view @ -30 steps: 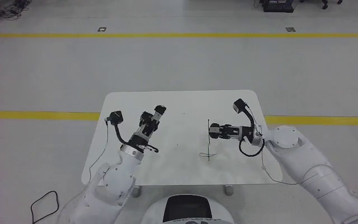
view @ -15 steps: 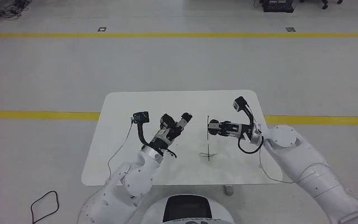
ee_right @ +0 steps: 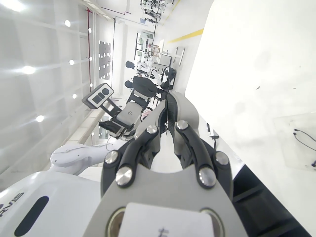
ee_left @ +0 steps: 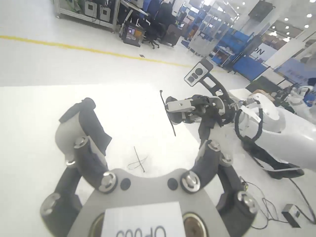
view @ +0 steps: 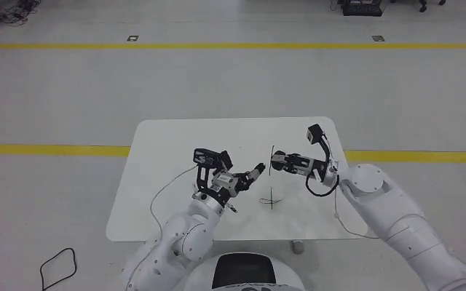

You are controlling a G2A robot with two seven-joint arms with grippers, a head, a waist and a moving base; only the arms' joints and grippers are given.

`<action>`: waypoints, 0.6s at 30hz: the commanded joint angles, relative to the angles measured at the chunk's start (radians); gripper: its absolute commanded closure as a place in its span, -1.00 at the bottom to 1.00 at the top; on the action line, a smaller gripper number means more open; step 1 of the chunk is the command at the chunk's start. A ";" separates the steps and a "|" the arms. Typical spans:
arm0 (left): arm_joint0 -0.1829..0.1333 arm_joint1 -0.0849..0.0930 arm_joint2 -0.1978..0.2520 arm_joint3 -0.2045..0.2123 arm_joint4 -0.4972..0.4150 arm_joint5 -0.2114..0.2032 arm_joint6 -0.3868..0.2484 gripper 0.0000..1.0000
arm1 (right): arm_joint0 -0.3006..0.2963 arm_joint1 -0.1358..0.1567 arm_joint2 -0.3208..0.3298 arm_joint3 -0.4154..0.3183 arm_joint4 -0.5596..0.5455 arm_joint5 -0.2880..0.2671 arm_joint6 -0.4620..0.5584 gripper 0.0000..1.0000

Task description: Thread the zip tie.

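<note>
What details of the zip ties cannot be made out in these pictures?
1. The held zip tie: top view, too thin to show its head slot.
2. Its gripped part: right wrist view, hidden between the right gripper's shut fingers.
3. The loose ties: left wrist view, tangled and blurred, count unclear.

We see glossy white rounded arm shells (view: 368,185) trailing black looped cables (view: 320,195); the left gripper (ee_left: 145,119) has a grey metal plate (ee_left: 145,188), silver screws (ee_left: 108,178), black-padded fingers (ee_left: 92,124) and a white label (ee_left: 145,218).
</note>
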 commanded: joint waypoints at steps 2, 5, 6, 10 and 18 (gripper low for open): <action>0.000 0.000 -0.001 0.000 -0.002 -0.001 0.001 -1.00 | 0.000 0.000 0.000 0.000 0.000 -0.001 0.000 1.00; 0.000 0.000 -0.001 0.000 -0.002 -0.001 0.001 -1.00 | 0.000 0.000 0.000 0.000 0.000 -0.001 0.000 1.00; -0.002 0.000 0.000 0.003 0.011 -0.006 0.002 -1.00 | 0.000 0.000 0.000 0.000 0.000 -0.001 0.000 1.00; -0.010 0.007 0.017 0.013 0.160 -0.025 -0.008 -1.00 | -0.011 -0.005 0.005 -0.010 -0.023 0.034 -0.052 1.00; -0.013 0.013 0.035 0.029 0.408 0.030 -0.044 -1.00 | -0.014 -0.013 0.019 -0.007 -0.032 0.088 -0.094 1.00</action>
